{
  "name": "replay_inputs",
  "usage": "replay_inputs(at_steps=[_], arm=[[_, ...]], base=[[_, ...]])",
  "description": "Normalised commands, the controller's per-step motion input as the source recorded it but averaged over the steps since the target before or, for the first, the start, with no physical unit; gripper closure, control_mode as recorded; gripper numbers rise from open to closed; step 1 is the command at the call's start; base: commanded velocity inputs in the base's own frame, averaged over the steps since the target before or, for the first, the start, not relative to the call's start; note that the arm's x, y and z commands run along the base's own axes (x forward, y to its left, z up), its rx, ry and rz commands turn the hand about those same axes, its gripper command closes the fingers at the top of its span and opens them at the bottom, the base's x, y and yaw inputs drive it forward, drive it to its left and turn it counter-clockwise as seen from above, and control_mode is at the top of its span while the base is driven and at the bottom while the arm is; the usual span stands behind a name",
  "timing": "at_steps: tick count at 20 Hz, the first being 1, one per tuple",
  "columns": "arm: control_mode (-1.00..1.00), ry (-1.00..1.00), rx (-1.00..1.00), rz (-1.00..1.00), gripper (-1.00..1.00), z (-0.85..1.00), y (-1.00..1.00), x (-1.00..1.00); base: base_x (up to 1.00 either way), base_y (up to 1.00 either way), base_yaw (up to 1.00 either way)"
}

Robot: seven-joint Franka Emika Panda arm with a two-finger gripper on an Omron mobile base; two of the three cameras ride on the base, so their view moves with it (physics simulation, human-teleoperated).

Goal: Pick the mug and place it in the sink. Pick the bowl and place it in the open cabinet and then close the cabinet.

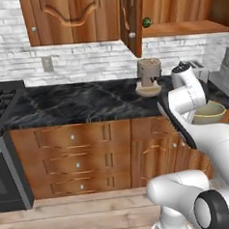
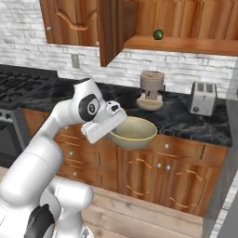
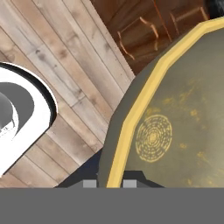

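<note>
Out past the counter (image 2: 186,122) edge, above the wood floor (image 3: 57,74), the pincer (image 3: 109,183) is clamped on the bowl (image 2: 134,132) by its rim, carrying it level in front of the lower drawers. So the bowl's picked, I'd say, but not shelved. Up around 1 o'clock from it, the cabinet (image 2: 181,44) stands open, door (image 2: 110,29) swung out, a small green ball (image 2: 158,34) on its shelf. Left: lift the bowl in, let go, shut the door. Can't judge the mug step from here.
</note>
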Motion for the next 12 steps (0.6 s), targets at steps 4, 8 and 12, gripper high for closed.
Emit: replay_inputs(at_steps=[4,8,12], arm=[[1.0,0.0,0.0,0.0,1.0,0.0,0.0,0.0],[1.0,0.0,0.0,0.0,1.0,0.0,0.0,0.0],[1.0,0.0,0.0,0.0,1.0,0.0,0.0,0.0]], base=[[0.51,-0.68,0.11],[0.07,-0.58,0.0],[0.08,-0.45,0.0]])
